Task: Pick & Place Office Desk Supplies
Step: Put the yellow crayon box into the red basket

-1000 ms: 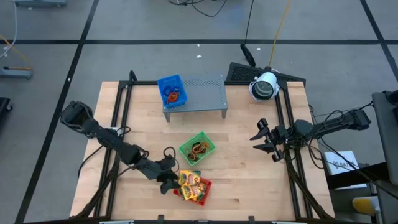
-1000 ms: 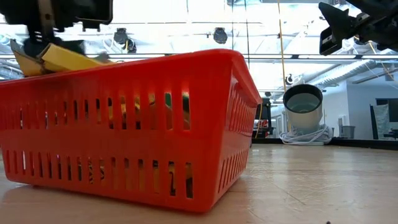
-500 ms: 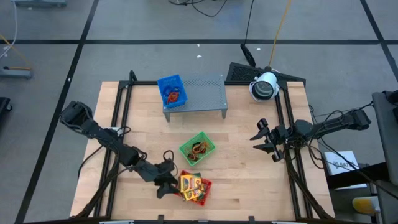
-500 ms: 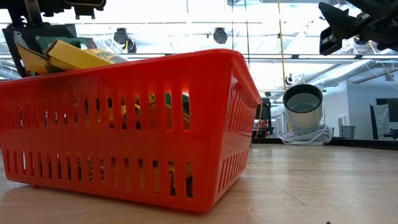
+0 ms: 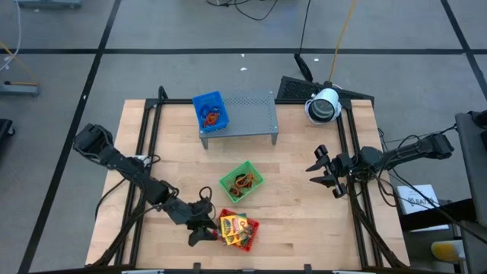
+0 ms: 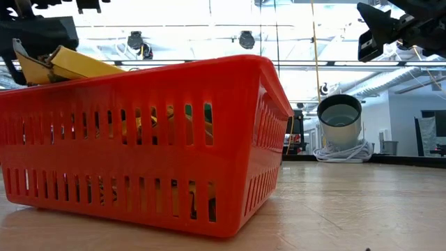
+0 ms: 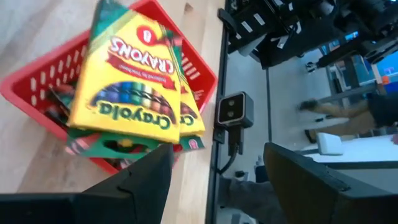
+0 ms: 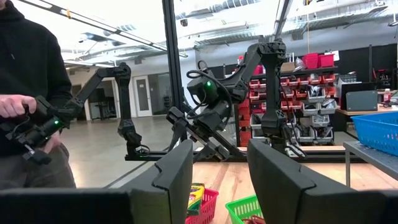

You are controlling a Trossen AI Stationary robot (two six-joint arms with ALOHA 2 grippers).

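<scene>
I am seeing my left pincer (image 5: pixel 199 228) hanging with fingers spread wide and empty, just beside the red mesh tray (image 5: pixel 252 232) on the wooden table (image 5: pixel 304 221); the flat yellow crayon boxes (image 7: pixel 134 81), glossy card with green edging and printed crayons, are lying stacked in that slotted plastic tray, one corner poking above its rim; my right pincer (image 5: pixel 326 172) is waiting well apart, fingers parted, empty.

Wooden table (image 5: pixel 297 205): red tray (image 5: pixel 245 237), green tray (image 5: pixel 253 173), grey rack (image 5: pixel 251 114).
</scene>
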